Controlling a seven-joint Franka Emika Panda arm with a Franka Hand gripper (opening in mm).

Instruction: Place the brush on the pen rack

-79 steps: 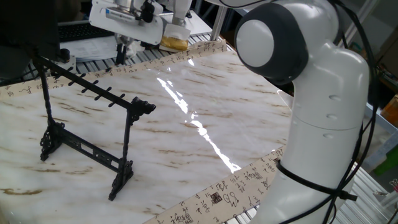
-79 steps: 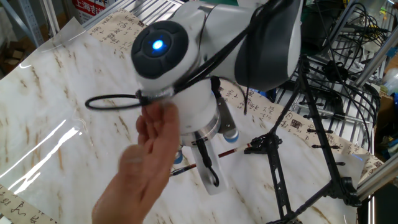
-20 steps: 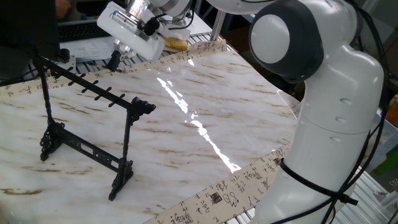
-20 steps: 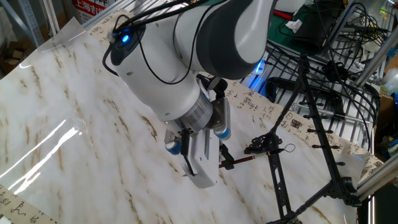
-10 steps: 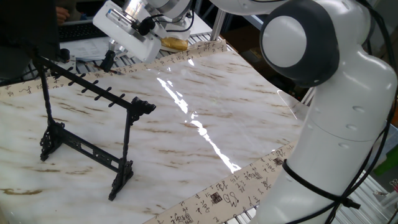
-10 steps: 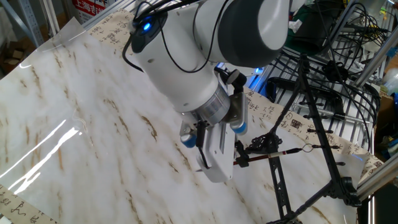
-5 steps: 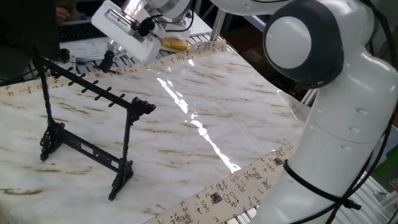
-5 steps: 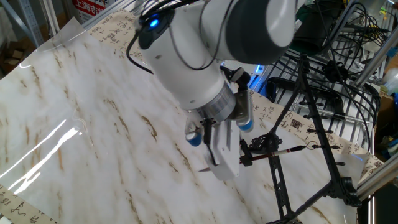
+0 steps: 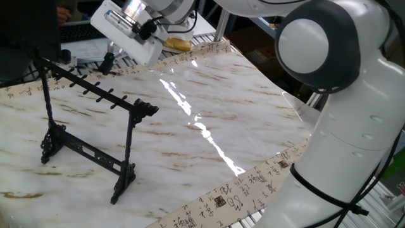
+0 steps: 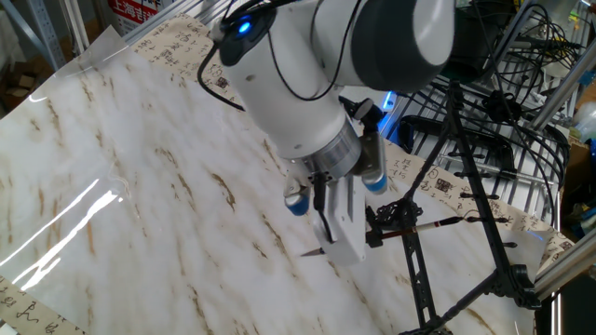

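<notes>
The white robot arm's gripper (image 10: 374, 238) is clamped on the thin dark calligraphy brush (image 10: 424, 227), gripping it partway along its shaft. In the other fixed view the brush lies roughly level in the air, pointing toward 3 o'clock from the gripper, with its slim shaft crossing in front of the lower crossbar of the black ornate pen rack (image 10: 475, 200). A small loop at the brush's far end sits close to the long top bar; whether it touches a peg cannot be told from here. The brush is clear of the pale marble-patterned surface (image 10: 112, 186), hanging above it beside the rack's carved end piece.

In one fixed view the gripper (image 9: 106, 61) appears at about 11 o'clock in the frame, its dark fingertips just above the far end of the pen rack's (image 9: 88, 136) peg-studded top bar. The brush itself is too thin and hidden there to pick out. The rack stands upright on the surface (image 9: 209, 120) on its two footed uprights, joined by a lower crossbar, at roughly 9 o'clock in the frame. The arm's large white and grey joint (image 9: 316, 47) fills the 2 o'clock area. A strip of paper printed with dark characters (image 9: 234, 190) runs along the surface's near edge at 6 o'clock.
</notes>
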